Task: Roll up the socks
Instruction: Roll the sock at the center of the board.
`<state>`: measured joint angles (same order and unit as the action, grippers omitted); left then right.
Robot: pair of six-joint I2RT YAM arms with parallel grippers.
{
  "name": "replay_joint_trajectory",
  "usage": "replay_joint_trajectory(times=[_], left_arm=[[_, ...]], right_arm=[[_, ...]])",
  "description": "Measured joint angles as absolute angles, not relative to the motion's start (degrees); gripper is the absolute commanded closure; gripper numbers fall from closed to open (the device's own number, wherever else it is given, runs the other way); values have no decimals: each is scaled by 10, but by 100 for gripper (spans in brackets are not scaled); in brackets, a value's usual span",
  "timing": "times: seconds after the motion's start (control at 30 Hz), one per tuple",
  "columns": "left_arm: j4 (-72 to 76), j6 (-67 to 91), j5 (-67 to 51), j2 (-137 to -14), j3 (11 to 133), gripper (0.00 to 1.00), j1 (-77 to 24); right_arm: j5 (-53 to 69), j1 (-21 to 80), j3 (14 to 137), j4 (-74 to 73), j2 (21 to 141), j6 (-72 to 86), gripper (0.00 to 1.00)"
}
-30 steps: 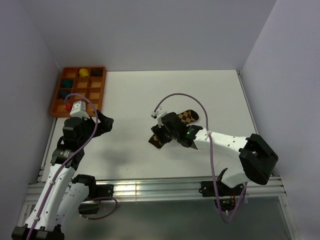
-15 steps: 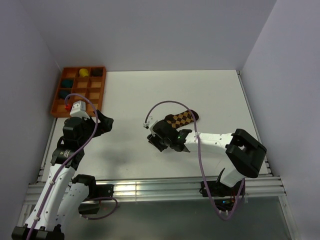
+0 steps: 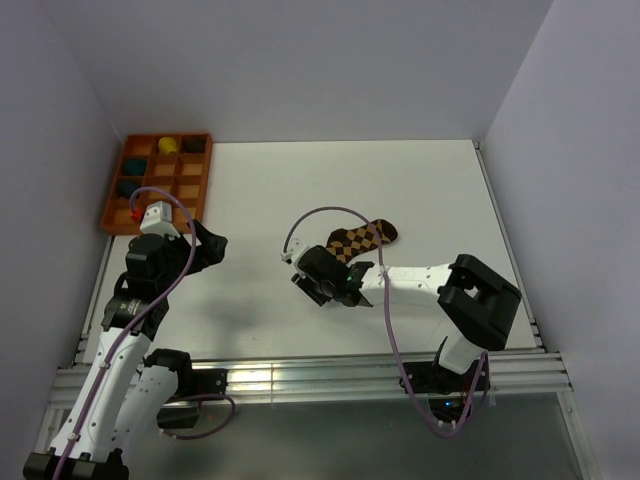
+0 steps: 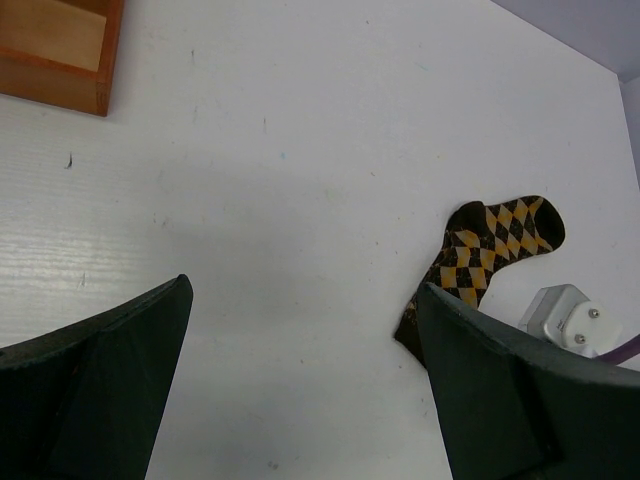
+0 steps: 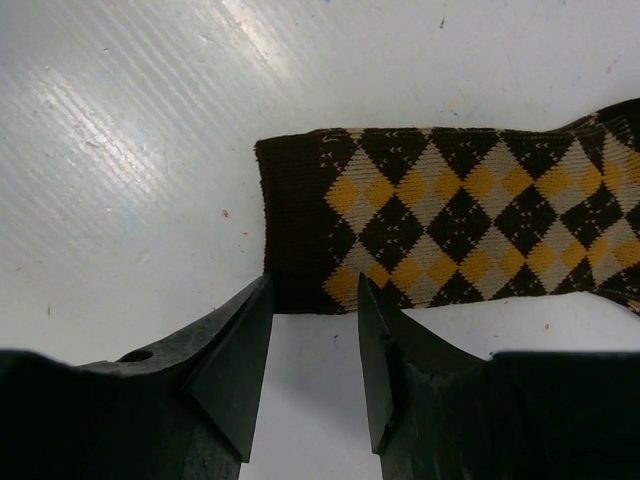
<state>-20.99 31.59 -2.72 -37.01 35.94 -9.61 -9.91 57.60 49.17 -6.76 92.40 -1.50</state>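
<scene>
The argyle socks (image 3: 360, 240) lie flat on the white table, dark-brown cuff toward the near left and toe to the far right. I cannot tell if one lies on another. My right gripper (image 3: 318, 288) is low at the cuff end. In the right wrist view its jaws (image 5: 314, 285) stand partly apart, tips straddling the near corner of the cuff (image 5: 295, 230), with nothing pinched. My left gripper (image 3: 212, 245) hovers wide open over bare table, well left of the socks (image 4: 490, 250). Nothing sits between its fingers (image 4: 100, 380).
An orange compartment tray (image 3: 190, 190) sits at the far left corner, holding a yellow sock ball (image 3: 167, 145) and teal sock balls (image 3: 137, 166). The right wrist's white camera housing (image 4: 570, 315) shows beside the socks in the left wrist view. Walls close in the table.
My right gripper has come down low at the cuff end of the socks, and its jaws have narrowed. The left arm has not moved.
</scene>
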Motion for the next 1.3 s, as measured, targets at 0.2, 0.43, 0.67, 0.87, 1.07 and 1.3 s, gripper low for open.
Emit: replay_joint_trajectory(times=[0.2, 0.43, 0.67, 0.87, 1.07, 1.3], left_arm=[[-210, 316, -27, -370, 359, 1, -96], [-210, 316, -27, -370, 359, 0, -96], [-210, 316, -28, -370, 359, 0, -96], [-209, 316, -31, -370, 358, 1, -96], [-209, 316, -32, -370, 358, 1, -96], [-209, 316, -32, -370, 358, 1, -96]], right_arm=[[-127, 576, 492, -71, 924, -16, 56], [-126, 576, 492, -82, 919, -16, 49], [-99, 576, 491, -67, 898, -16, 46], [-83, 576, 491, -60, 912, -14, 47], [-85, 576, 491, -58, 950, -10, 49], [-100, 576, 496, -41, 969, 14, 65]])
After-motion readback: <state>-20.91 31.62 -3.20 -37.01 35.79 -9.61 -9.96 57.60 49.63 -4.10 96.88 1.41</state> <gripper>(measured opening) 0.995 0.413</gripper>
